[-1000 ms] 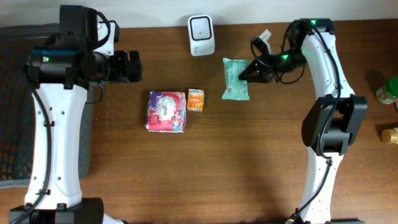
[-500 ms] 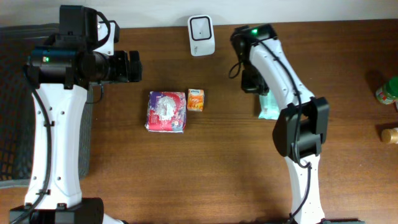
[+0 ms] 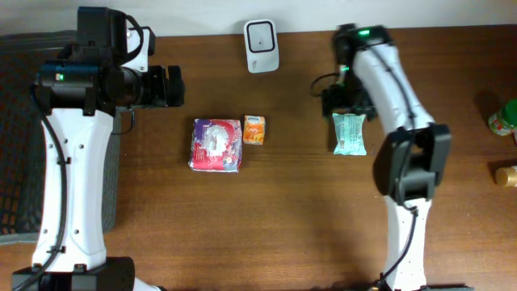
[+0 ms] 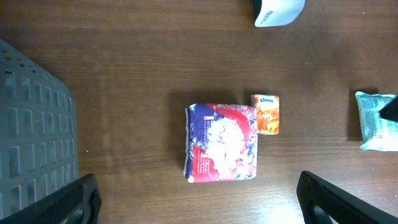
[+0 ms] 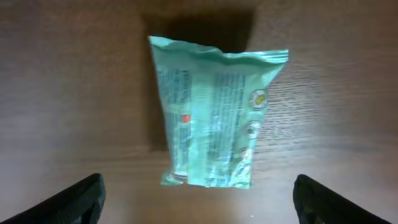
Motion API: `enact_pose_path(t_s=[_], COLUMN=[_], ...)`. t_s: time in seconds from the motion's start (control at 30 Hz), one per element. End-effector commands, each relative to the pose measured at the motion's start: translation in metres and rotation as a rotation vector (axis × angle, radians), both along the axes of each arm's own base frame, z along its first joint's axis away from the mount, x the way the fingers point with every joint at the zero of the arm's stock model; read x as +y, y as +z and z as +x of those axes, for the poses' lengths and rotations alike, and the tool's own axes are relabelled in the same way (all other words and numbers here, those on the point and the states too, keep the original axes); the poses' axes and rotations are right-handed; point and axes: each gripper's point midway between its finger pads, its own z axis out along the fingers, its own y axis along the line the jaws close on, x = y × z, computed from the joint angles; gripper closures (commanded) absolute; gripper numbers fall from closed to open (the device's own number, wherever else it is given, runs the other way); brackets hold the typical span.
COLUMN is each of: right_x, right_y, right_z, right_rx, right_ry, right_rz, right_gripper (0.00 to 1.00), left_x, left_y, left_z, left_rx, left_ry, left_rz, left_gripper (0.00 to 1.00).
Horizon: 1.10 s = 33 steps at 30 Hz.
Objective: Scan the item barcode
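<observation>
Right gripper (image 5: 199, 198) is standing wide open. You're seeing both of its fingertips at the bottom corners of the right wrist view, with nothing sitting between them. The green packet (image 5: 214, 118) is lying flat on the wooden table (image 5: 74, 74), centre frame in that view. Its printed side is facing up and it isn't touching either finger. The print is too blurred for you to pick out a barcode.

In the overhead view the packet is sitting right of centre, directly under the right arm's wrist. The white scanner (image 3: 262, 45) is standing at the top centre edge, well apart from the packet.

Left gripper (image 3: 174, 86) is also hanging open in the upper left, gripping nothing. A red-and-blue pack (image 3: 216, 145) is lying centre-left, and a small orange box (image 3: 254, 129) is lying just beside its right edge. A grey basket (image 3: 16, 121) is occupying the far left edge.
</observation>
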Motion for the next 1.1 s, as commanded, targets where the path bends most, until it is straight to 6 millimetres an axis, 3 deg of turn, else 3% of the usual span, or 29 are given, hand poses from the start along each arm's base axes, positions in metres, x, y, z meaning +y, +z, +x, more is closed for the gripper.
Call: enact_pose_path(t_s=[0.0, 0.1, 0.2, 0.3, 0.37, 0.4, 0.43, 0.47, 0.57, 0.63, 0.73, 0.8, 0.87, 0.9, 1.0, 1.07], right_x=[-0.008, -0.030, -0.023, -0.004, -0.004, -0.003, 0.004, 0.009, 0.026, 0.040, 0.046, 0.035, -0.005, -0.018, -0.032, -0.046], right_y=[0.012, -0.004, -0.031, -0.049, -0.052, -0.051, -0.043, -0.038, -0.012, 0.018, 0.044, 0.044, 0.018, 0.014, 0.011, 0.014], right_z=[0.001, -0.007, -0.013, -0.015, -0.014, -0.013, -0.009, -0.007, 0.001, 0.004, 0.004, 0.000, -0.010, -0.015, -0.028, -0.036], right_rx=[-0.030, -0.010, -0.022, -0.042, -0.045, -0.052, -0.070, -0.080, -0.125, -0.205, -0.258, -0.229, -0.105, -0.085, -0.053, -0.077], right_ry=[0.035, -0.037, -0.060, -0.072, -0.067, -0.068, -0.081, -0.088, -0.112, -0.048, 0.020, 0.022, -0.127, -0.160, -0.210, -0.279], right_rz=[0.413, 0.501, 0.641, 0.748, 0.743, 0.755, 0.816, 0.858, 1.033, 1.185, 1.175, 1.004, 0.556, 0.403, 0.063, -0.310], right_gripper=[0.08, 0.14, 0.18, 0.38, 0.52, 0.66, 0.92, 0.96, 0.96, 0.96, 0.96, 0.96, 0.96, 0.96, 0.96, 0.96], left_x=[-0.001, -0.001, -0.001, -0.001, -0.001, -0.001, -0.001, -0.001, -0.001, -0.001, -0.001, -0.001, -0.001, -0.001, -0.001, -0.001], left_y=[0.007, 0.007, 0.007, 0.007, 0.007, 0.007, 0.007, 0.007, 0.007, 0.007, 0.007, 0.007, 0.007, 0.007, 0.007, 0.007], left_z=[-0.003, -0.003, -0.003, -0.003, -0.003, -0.003, -0.003, -0.003, -0.003, -0.003, -0.003, -0.003, -0.003, -0.003, -0.003, -0.003], left_rx=[-0.019, -0.019, -0.019, -0.019, -0.019, -0.019, -0.019, -0.019, -0.019, -0.019, -0.019, -0.019, -0.019, -0.019, -0.019, -0.019], left_ry=[-0.010, -0.010, -0.010, -0.010, -0.010, -0.010, -0.010, -0.010, -0.010, -0.010, -0.010, -0.010, -0.010, -0.010, -0.010, -0.010], left_rz=[-0.006, -0.006, -0.005, -0.005, -0.006, -0.006, -0.005, -0.005, -0.006, -0.006, -0.006, -0.006, -0.006, -0.006, -0.005, -0.005], left_gripper=[0.01, 0.01, 0.01, 0.01, 0.01, 0.01, 0.01, 0.01, 0.01, 0.01, 0.01, 0.01, 0.01, 0.01, 0.01, 0.01])
